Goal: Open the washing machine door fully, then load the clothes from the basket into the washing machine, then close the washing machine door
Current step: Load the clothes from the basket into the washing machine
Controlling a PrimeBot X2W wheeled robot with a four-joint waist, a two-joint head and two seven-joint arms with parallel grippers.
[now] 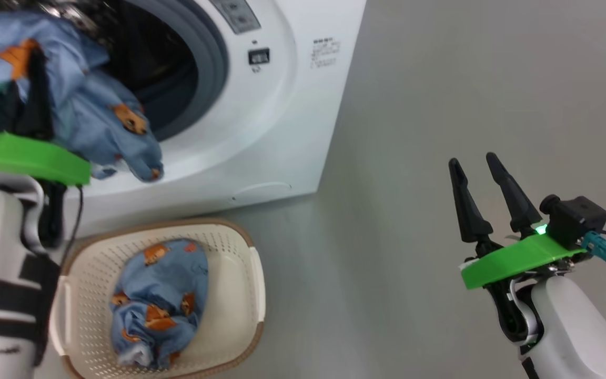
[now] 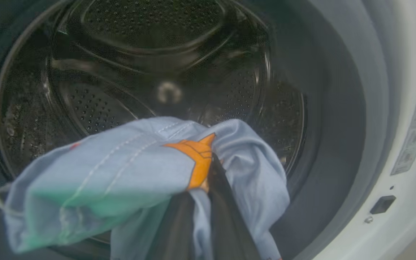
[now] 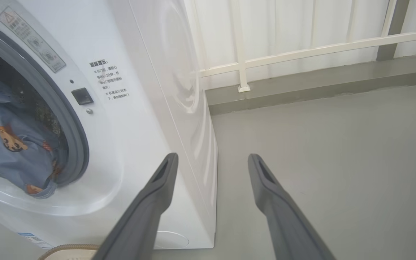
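My left gripper is shut on a light blue garment printed with orange figures. It holds the garment at the mouth of the white washing machine. In the left wrist view the cloth drapes over my fingers in front of the steel drum. The washing machine door is out of view. More clothes lie in the cream basket on the floor below the opening. My right gripper is open and holds nothing, off to the machine's right; its fingers point past the machine's corner.
Grey floor stretches to the right of the machine. A raised kerb with a white railing runs behind it. The grey rubber gasket rings the opening, and part of the held garment hangs over its lower edge.
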